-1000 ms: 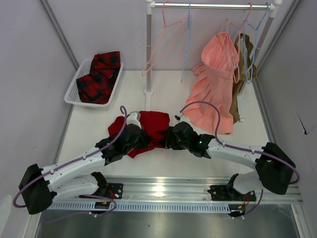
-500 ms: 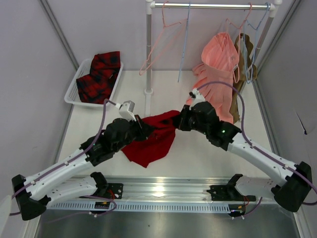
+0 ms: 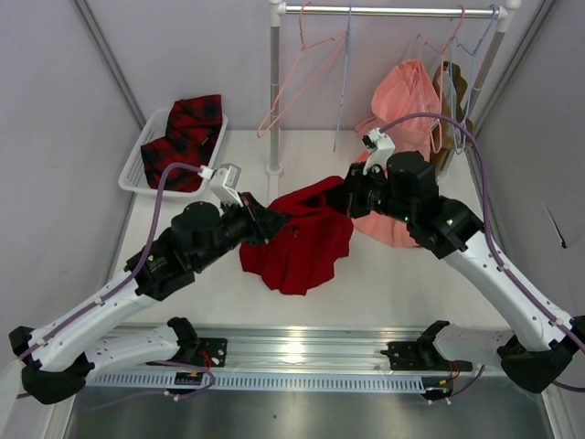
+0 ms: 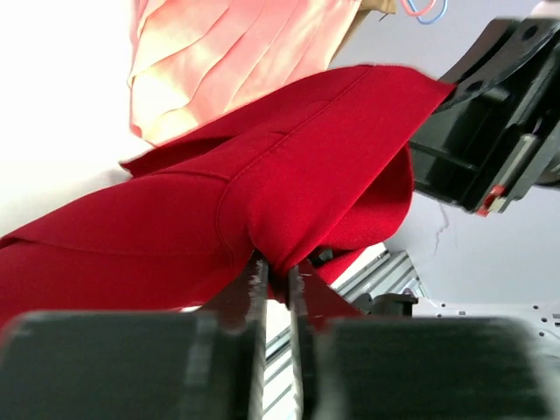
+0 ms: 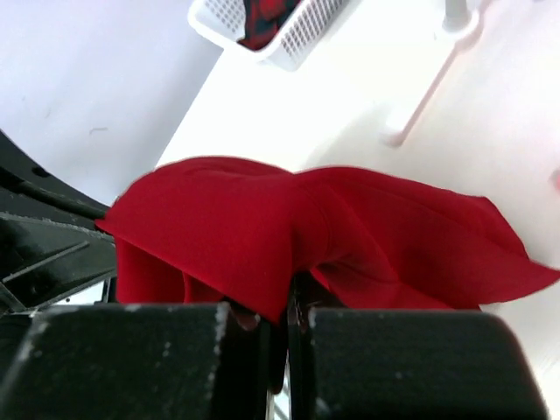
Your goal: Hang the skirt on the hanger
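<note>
The left claw (image 3: 260, 224) is clenched on a fold of the plain deep-red soft fabric skirt (image 3: 302, 242). Its wrist view shows only a thin pinch of cloth caught between the nearly closed fingers (image 4: 255, 289). The skirt hangs between the two claws, lifted off the white counter (image 3: 384, 283), with its loose hem drooping below them toward the arm bases. The right claw (image 3: 343, 197) is clamped tight on the opposite edge, cloth bunched over its tips.

Beyond the right claw and higher up, the thin light-blue wire hanger (image 3: 341, 91) hangs bare from the metal rail (image 3: 384, 11), well apart from the skirt.

The main risk looks like the left claw's shallow bite. If the claws pull apart, the fold could slip out and leave the skirt swinging from the right claw alone. The hanger also hangs free, so a nudge from cloth or claw would likely swing it aside. The salmon-pink pleated skirt (image 3: 402, 101) just behind the right claw could snag on that arm.
</note>
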Robot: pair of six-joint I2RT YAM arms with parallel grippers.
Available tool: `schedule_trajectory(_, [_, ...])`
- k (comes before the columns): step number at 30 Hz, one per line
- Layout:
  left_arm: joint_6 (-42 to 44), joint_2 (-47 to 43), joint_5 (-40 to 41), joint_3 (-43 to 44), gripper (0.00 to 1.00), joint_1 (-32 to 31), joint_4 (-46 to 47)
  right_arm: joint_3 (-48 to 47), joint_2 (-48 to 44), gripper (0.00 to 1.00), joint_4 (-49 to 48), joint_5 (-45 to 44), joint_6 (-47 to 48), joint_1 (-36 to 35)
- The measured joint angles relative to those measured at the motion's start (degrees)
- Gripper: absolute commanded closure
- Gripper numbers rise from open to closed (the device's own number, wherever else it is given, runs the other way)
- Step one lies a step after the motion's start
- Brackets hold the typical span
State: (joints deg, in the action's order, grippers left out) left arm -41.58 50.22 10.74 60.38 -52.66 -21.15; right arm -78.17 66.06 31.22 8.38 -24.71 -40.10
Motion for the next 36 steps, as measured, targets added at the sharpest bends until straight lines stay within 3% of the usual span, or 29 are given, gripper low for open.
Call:
schedule_trajectory(7, [1.62,-1.33,5.27,0.31,0.77,1.07,-8.76,-6.97,2.43,1.0,7.39,-3.13,5.4,5.53])
schedule_trajectory(10, [1.9,-1.62,6.78,-0.35,0.9,1.2,-11.17,-10.4,3.8,1.0,9.38,-3.28,6.93,5.7])
schedule_trajectory(13, [2.51,-1.6,7.28,-0.87,0.93,1.2,-12.24,-12.76,4.94,1.0,10.58,-1.33,7.98,5.66])
schedule_trajectory(15, [2.71,-1.57,7.26,-1.09,0.86,1.2,-12.46,-13.31,5.66,1.0,10.75,-0.07,8.39,5.57])
schedule_trajectory(16, [2.89,-1.57,7.02,-1.22,0.7,1.2,-12.39,-13.35,6.1,1.0,10.86,0.46,8.61,5.22])
schedule_trajectory(20, [4.07,-1.57,4.42,-3.06,0.48,1.2,-9.35,-13.35,8.11,1.0,11.69,2.32,9.4,3.5])
schedule_trajectory(36, [4.5,4.11,-1.09,-9.6,0.48,1.22,3.98,-13.35,9.25,1.0,11.85,6.08,10.01,1.16])
